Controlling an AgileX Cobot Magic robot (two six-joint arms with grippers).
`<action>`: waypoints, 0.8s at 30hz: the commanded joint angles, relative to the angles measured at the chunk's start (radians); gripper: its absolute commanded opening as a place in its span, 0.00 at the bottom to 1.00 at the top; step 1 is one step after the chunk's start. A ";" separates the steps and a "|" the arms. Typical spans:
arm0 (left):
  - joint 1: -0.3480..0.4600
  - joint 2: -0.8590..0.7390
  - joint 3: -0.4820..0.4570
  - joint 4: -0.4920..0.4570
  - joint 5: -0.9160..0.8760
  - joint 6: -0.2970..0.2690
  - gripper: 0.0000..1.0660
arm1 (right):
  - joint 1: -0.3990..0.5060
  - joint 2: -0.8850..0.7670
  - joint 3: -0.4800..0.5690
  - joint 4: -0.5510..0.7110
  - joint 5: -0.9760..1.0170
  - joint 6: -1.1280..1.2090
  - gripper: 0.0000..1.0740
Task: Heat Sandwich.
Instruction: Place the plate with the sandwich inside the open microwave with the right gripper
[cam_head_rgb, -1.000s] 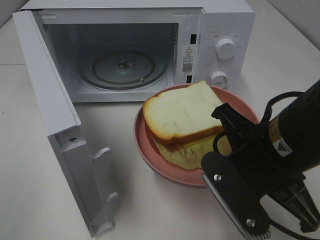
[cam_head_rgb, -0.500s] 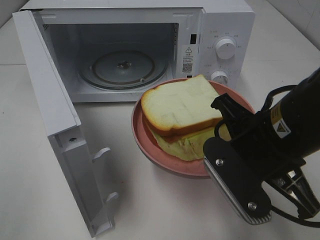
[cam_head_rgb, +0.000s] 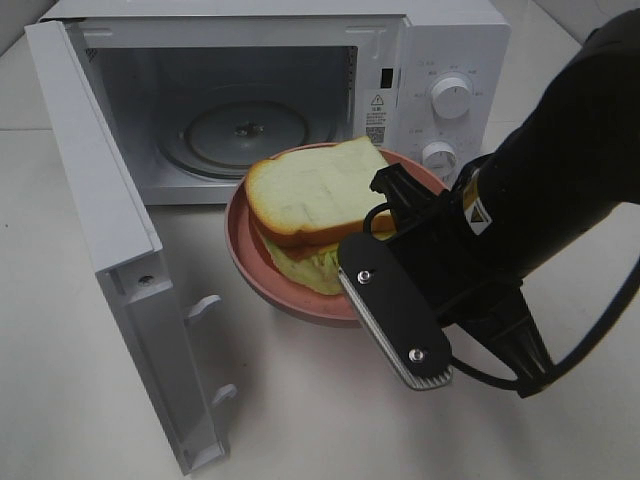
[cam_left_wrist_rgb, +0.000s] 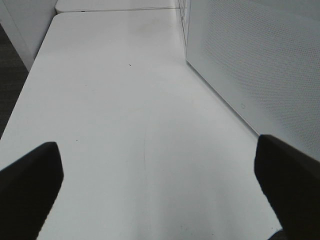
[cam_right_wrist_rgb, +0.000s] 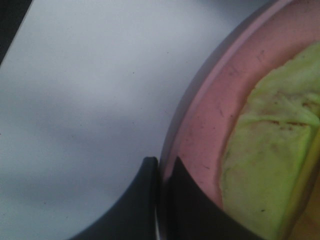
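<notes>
The sandwich is a bread slice over a yellowish-green layer, lying on a round pink plate. My right gripper is shut on the plate's near right rim and holds it just in front of the open microwave. In the right wrist view the two dark fingers pinch the pink rim, with the green layer of the sandwich beside them. My left gripper is open and empty over bare table; it is out of the high view.
The microwave door stands open to the left, hinged at the left. The glass turntable lies in the cavity with nothing on it. Two white knobs are on the right panel. A perforated white microwave wall is right of the left gripper.
My right gripper has carried the plate with the sandwich to the left and toward the microwave opening. The arm now covers more of the plate's right side.
</notes>
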 joint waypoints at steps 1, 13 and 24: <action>0.000 -0.008 0.002 -0.006 -0.001 -0.001 0.96 | 0.006 0.028 -0.041 0.006 -0.022 -0.012 0.00; 0.000 -0.008 0.002 -0.006 -0.001 -0.001 0.96 | 0.006 0.130 -0.156 0.006 -0.012 -0.012 0.00; 0.000 -0.008 0.002 -0.006 -0.001 -0.001 0.96 | 0.006 0.208 -0.241 0.005 0.013 -0.011 0.00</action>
